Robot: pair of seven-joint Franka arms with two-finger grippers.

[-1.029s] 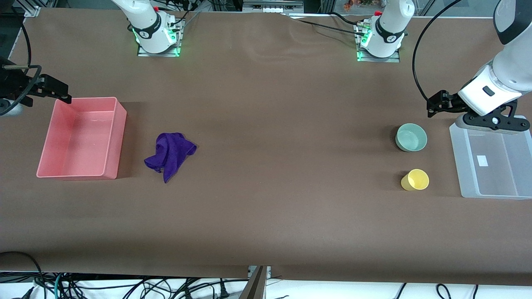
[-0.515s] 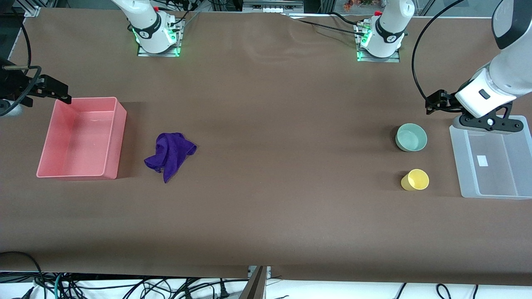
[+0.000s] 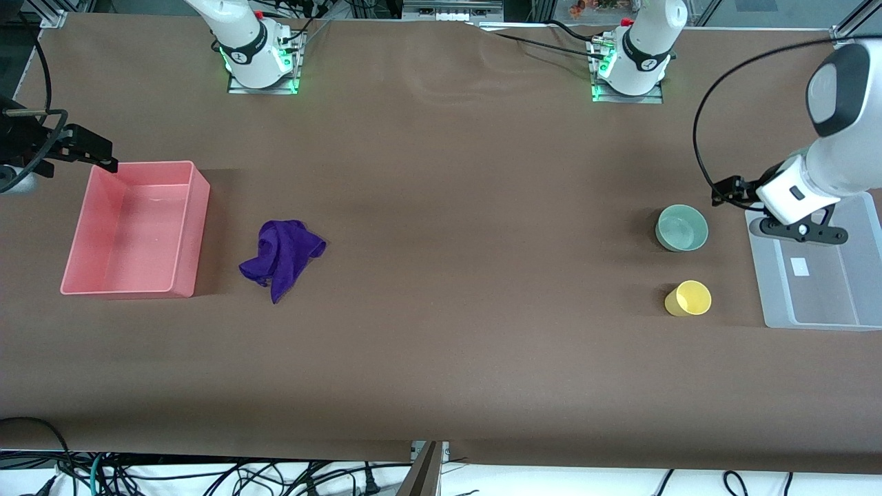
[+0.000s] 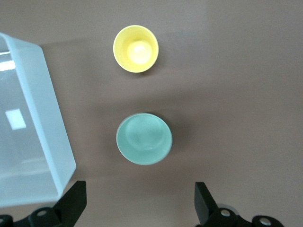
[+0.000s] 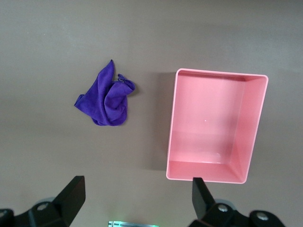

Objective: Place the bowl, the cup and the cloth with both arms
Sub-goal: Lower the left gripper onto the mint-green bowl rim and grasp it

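Note:
The mint-green bowl (image 3: 681, 228) stands upright toward the left arm's end of the table. The yellow cup (image 3: 689, 298) stands nearer to the front camera than the bowl. Both show in the left wrist view, bowl (image 4: 144, 138) and cup (image 4: 136, 48). My left gripper (image 3: 799, 231) is open and empty, up over the clear bin's edge beside the bowl; it also shows in its wrist view (image 4: 140, 198). The purple cloth (image 3: 281, 258) lies crumpled beside the pink bin, also in the right wrist view (image 5: 106, 97). My right gripper (image 5: 137, 198) is open and empty, high up at the table's end (image 3: 17, 176).
An empty pink bin (image 3: 141, 164) sits at the right arm's end, also in the right wrist view (image 5: 220, 72). A clear plastic bin (image 3: 758, 275) sits at the left arm's end beside bowl and cup, also in the left wrist view (image 4: 47, 113). Brown table between them.
The left arm has swung and its gripper has come lower, toward the front camera, over the clear bin's edge by the bowl. The right arm and all objects have not moved.

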